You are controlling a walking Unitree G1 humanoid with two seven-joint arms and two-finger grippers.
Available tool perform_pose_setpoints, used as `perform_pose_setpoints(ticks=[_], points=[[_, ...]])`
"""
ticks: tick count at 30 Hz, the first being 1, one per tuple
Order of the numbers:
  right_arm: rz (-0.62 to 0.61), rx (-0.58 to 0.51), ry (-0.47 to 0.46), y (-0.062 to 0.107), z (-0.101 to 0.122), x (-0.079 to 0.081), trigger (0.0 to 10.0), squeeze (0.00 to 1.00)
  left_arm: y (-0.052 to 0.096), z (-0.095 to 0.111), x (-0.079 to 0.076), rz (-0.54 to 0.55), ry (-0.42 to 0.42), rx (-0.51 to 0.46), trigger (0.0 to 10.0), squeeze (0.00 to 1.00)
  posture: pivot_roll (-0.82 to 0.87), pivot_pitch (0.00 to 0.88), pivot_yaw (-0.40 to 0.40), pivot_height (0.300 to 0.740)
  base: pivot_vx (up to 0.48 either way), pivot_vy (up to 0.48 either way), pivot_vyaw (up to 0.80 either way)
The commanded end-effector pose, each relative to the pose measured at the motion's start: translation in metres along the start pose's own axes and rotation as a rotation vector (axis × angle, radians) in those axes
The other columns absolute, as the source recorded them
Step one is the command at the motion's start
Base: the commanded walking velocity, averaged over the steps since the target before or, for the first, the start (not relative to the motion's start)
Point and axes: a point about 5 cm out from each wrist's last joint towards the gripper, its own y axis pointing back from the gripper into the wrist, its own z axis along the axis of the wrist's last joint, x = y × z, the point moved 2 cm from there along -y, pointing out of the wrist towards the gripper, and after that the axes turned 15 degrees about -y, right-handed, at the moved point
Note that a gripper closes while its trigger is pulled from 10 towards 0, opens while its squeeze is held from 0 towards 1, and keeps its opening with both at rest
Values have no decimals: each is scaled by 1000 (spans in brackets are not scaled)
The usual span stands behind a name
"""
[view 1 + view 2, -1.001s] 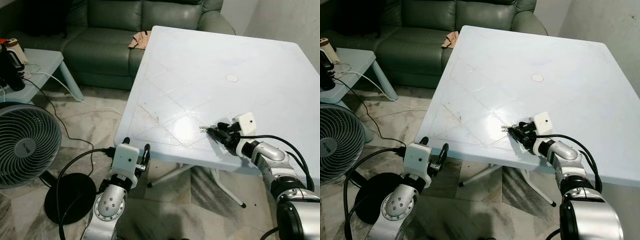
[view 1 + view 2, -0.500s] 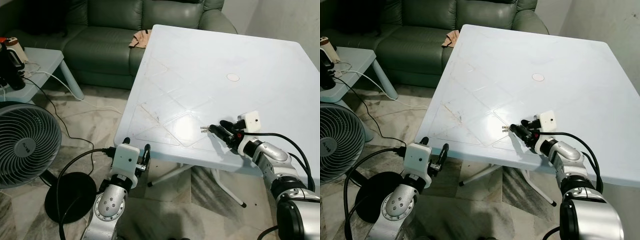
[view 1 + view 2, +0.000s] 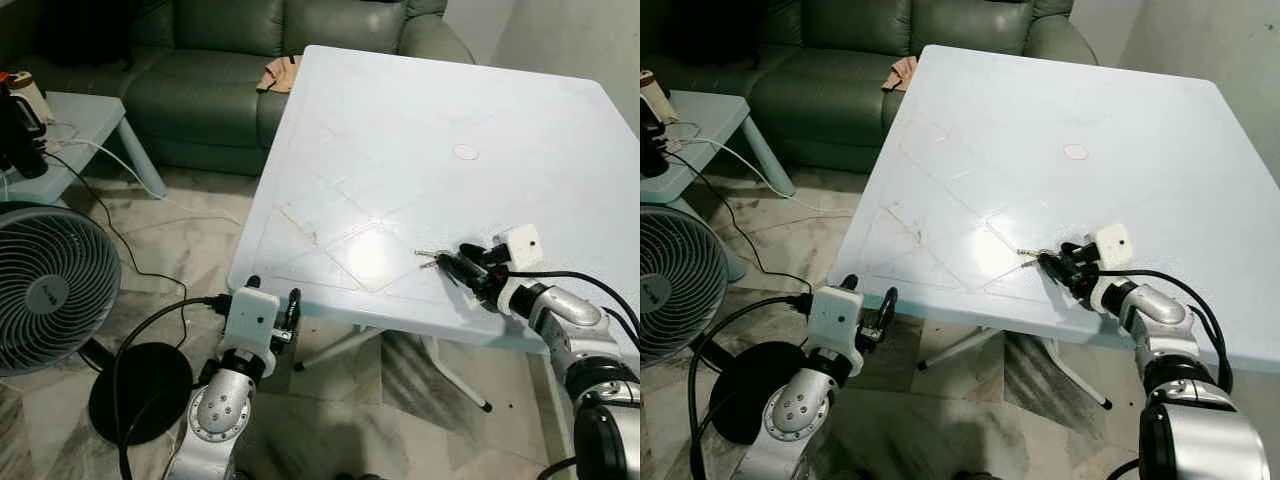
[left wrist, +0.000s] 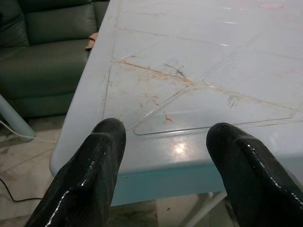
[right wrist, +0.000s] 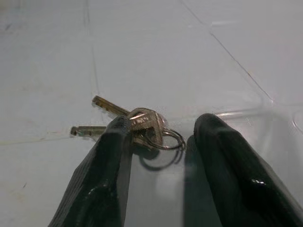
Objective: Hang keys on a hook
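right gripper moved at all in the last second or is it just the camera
Yes. Against the round mark on the table, which holds its place, the right gripper has slid to the robot's right, and the keys went with it.

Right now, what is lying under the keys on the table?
Under the keys is bare pale blue table top, with the key ring's shadow. The right gripper straddles them, fingers open; one finger covers part of a key.
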Motion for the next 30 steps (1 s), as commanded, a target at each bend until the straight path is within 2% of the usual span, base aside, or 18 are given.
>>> perform_pose_setpoints(ticks=[1, 4, 5, 8, 9, 11, 12, 13, 16, 17, 19, 20, 27, 28, 30], points=[[1, -12, -51, 5, 2, -5, 10000, 0, 2, 3, 1, 1, -1, -5, 10000, 0, -28, 161, -30, 740, 0, 0, 0], [9, -33, -81, 5, 3, -5, 9725, 0, 2, 3, 1, 1, 1, -6, 10000, 0, -30, 161, -28, 740, 0, 0, 0], [7, -30, -79, 5, 3, -5, 8353, 0, 2, 3, 1, 1, 1, -5, 10000, 0, -30, 161, -28, 740, 0, 0, 0], [4, -22, -75, 5, 2, -5, 8902, 0, 2, 3, 1, 0, 2, -5, 10000, 0, -30, 161, -28, 740, 0, 0, 0], [11, -17, -67, 5, 1, -4, 4902, 0, 2, 3, 1, -1, 0, -6, 10000, 0, -29, 164, -27, 740, 0, 0, 0], [18, -16, -63, 6, 0, -4, 4667, 0, 2, 4, 1, -1, -1, -7, 10000, 0, -29, 164, -27, 740, 0, 0, 0], [25, -8, -63, 6, 0, -3, 1137, 0, 2, 4, 1, 2, -2, -6, 10000, 0, -27, 165, -27, 740, 0, 0, 0], [28, -8, -64, 6, 0, -3, 2235, 0, 1, 4, 2, 3, -1, -7, 10000, 0, -27, 165, -27, 740, 0, 0, 0], [37, -6, -64, 6, 0, -2, 1843, 0, 2, 4, 2, 3, -1, -7, 10000, 0, -27, 165, -27, 740, 0, 0, 0], [38, 0, -59, 6, -1, -2, 4000, 0, 2, 4, 2, 4, -1, -7, 10000, 0, -26, 165, -27, 740, 0, 0, 0], [37, 4, -54, 6, -2, -2, 4000, 0, 2, 4, 2, 4, -1, -7, 10000, 0, -26, 165, -27, 740, 0, 0, 0], [45, 9, -25, 5, -1, 0, 10000, 0, 2, 4, 2, 6, -1, -7, 10000, 0, -26, 166, -28, 740, 0, 0, 0], [50, 10, -15, 5, -1, 0, 10000, 0, 2, 4, 2, 6, 0, -6, 10000, 0, -26, 166, -28, 740, 0, 0, 0], [44, 28, 23, 3, -5, 2, 10000, 0, 2, 4, 2, 7, 1, -6, 10000, 0, -26, 168, -30, 740, 0, 0, 0], [42, 44, 35, 2, -7, 3, 10000, 0, 2, 4, 2, 9, 1, -5, 10000, 0, -26, 168, -30, 740, 0, 0, 0]])
